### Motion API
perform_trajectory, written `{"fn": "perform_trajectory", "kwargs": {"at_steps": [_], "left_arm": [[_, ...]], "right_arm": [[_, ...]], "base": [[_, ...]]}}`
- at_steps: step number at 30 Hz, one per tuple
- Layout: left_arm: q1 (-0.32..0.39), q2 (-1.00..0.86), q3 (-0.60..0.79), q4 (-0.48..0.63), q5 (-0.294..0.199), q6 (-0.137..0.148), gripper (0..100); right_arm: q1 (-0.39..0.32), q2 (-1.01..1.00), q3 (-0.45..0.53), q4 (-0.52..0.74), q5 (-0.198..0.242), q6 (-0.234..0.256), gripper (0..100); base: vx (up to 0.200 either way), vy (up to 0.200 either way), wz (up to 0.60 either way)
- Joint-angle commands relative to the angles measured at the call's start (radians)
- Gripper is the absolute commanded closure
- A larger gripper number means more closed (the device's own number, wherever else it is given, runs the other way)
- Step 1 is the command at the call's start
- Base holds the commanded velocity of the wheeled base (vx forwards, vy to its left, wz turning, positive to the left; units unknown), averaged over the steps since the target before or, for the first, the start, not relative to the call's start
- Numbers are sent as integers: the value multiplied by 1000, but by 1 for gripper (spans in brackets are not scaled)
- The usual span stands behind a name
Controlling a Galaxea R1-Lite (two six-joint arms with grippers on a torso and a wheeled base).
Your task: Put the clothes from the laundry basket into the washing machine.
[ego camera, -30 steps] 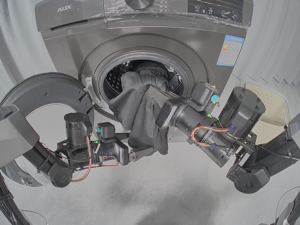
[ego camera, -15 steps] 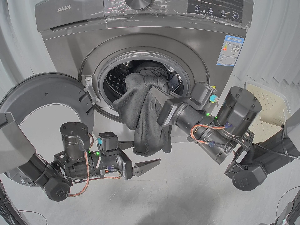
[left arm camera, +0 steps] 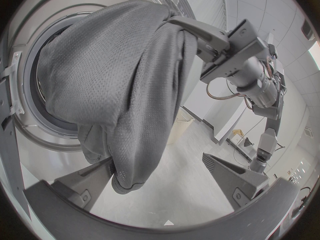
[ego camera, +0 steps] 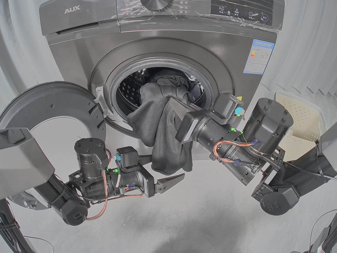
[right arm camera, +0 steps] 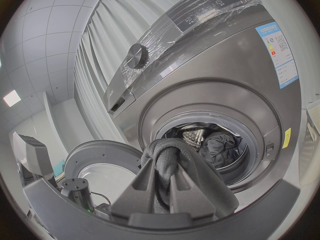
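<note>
The right hand point(ego camera: 172, 102) is clamped on a dark grey garment point(ego camera: 158, 123) at the mouth of the open washing machine point(ego camera: 105, 50) — the cloth hangs down outside, with other clothes point(right arm camera: 220, 147) in the drum — while the left hand point(ego camera: 168, 167), fingers apart, hovers at its hanging hem.

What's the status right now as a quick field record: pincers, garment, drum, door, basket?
Grey garment: outside the drum, hanging from the right pincer
Right pincer: shut on the garment at the opening
Left pincer: open, below the garment's hanging end
Drum: dark clothing inside
Door: open, on robot's left
Laundry basket: robot's right, beside the washing machine
</note>
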Motion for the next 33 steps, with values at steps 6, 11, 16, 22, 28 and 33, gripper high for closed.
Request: {"fn": "perform_trajectory", "kwargs": {"at_steps": [6, 11, 16, 22, 28, 33], "left_arm": [[17, 78, -42, -50, 11, -36, 0], [17, 71, -41, -62, 29, -36, 100], [14, 63, -33, -74, 31, -36, 100], [-1, 35, 18, -146, 29, -36, 100], [-33, -38, 99, -234, 27, -44, 100], [-53, -92, 163, -281, 26, -67, 100]], "right_arm": [[8, -2, 4, 0, 0, 0, 100], [5, -1, 4, -1, 0, 0, 100], [-2, 1, 6, -14, 0, 0, 100], [-6, 10, 7, -21, 2, -14, 100], [-6, 21, 15, -23, 3, -12, 100], [5, 22, 22, -23, 3, -6, 100]], "base": [[0, 0, 0], [0, 0, 0], [0, 0, 0], [0, 0, 0], [0, 0, 0], [0, 0, 0]]}}
